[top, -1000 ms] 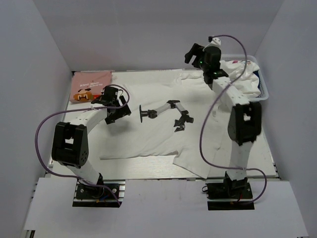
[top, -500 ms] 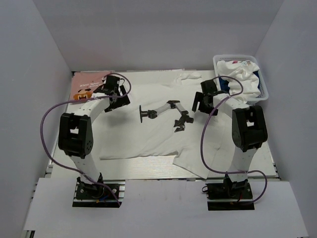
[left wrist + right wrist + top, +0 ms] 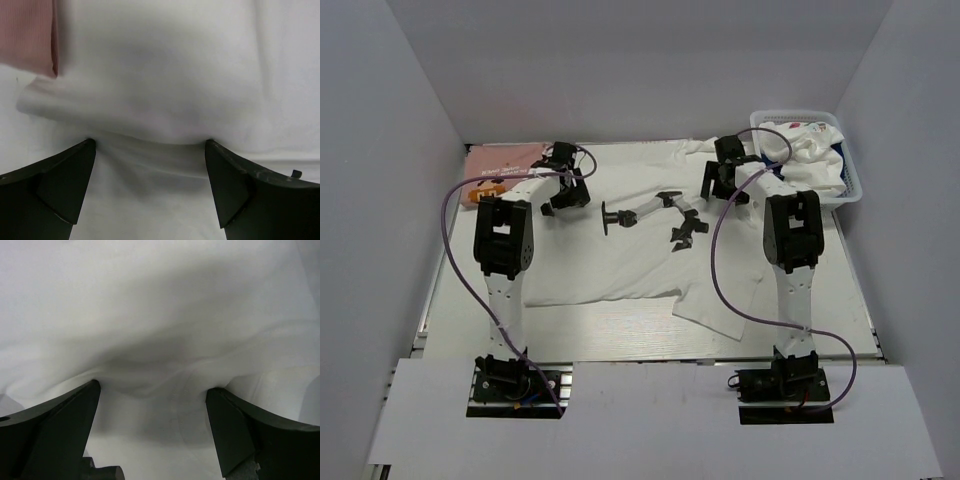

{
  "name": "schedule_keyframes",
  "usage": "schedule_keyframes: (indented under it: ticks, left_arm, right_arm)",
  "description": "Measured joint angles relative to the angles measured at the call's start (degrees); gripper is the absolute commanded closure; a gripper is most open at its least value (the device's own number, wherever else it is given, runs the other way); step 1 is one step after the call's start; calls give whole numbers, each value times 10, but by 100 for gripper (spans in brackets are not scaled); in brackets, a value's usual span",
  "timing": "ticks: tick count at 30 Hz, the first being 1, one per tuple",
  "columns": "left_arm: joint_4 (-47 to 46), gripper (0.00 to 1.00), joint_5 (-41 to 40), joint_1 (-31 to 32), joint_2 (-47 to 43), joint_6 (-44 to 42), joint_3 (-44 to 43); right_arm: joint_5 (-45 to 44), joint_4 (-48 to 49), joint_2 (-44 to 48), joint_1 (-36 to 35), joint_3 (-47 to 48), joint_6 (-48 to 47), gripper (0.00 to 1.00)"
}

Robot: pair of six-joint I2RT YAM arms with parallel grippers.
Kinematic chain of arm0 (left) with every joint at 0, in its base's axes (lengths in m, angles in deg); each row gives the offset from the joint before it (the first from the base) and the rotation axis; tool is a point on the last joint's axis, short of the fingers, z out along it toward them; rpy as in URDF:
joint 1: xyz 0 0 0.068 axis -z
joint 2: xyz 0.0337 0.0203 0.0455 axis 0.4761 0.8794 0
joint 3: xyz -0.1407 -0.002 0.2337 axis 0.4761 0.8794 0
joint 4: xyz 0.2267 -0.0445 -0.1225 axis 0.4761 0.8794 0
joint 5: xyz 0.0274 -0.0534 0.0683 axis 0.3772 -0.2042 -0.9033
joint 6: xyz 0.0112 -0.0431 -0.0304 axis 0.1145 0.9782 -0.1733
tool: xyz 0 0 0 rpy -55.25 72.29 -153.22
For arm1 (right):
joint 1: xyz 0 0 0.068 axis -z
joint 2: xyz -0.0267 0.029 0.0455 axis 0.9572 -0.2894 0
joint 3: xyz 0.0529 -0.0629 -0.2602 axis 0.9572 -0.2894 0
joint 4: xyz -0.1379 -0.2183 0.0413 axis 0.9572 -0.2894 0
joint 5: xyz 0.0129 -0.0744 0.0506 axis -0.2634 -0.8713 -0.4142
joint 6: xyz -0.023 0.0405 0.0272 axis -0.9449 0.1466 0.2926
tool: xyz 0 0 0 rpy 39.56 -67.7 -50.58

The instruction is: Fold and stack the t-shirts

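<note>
The large white t-shirt [image 3: 620, 255] lies spread over the table. My left gripper [image 3: 566, 190] is open and low over its far left part. In the left wrist view [image 3: 149, 145] a low fold of white cloth [image 3: 160, 100] lies between the spread fingertips. My right gripper [image 3: 718, 180] is open over the shirt's far right part. In the right wrist view [image 3: 152, 389] rumpled white cloth [image 3: 160, 315] lies between the jaws. The folded pink t-shirt [image 3: 498, 160] lies at the back left and shows in the left wrist view [image 3: 27, 35]. A white tee with coloured marks [image 3: 805, 145] fills the basket, with navy cloth [image 3: 841, 172] beside it.
The white lattice basket [image 3: 851, 187] stands at the back right corner. A black and grey robot arm is printed on the middle of the white shirt. White walls close the table on three sides. The shirt's near right corner [image 3: 720, 320] hangs toward the front edge.
The right gripper came down from above the basket onto the shirt's far right part. The left gripper moved back toward the pink tee. The shirt's near edge shifted away.
</note>
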Motion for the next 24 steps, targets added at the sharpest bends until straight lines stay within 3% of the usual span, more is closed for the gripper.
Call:
schedule_keyframes:
  ticks: [7, 11, 15, 19, 24]
  left_arm:
    - [36, 0, -8, -2, 50, -1, -87]
    - [49, 0, -1, -3, 48, 0, -90]
    - [41, 0, 10, -1, -21, 5, -7]
    - [44, 0, 16, 1, -191, 46, 143]
    - [56, 0, 5, -3, -402, 139, 328]
  right_arm:
    - [33, -14, -122, 23, 203, -39, 10]
    - [54, -8, -123, 26, 212, -85, 10]
    - [45, 43, -11, 7, 50, -137, 10]
    - [22, 97, 161, -48, -121, -164, 10]
    - [10, 159, 328, -112, -254, -142, 10]
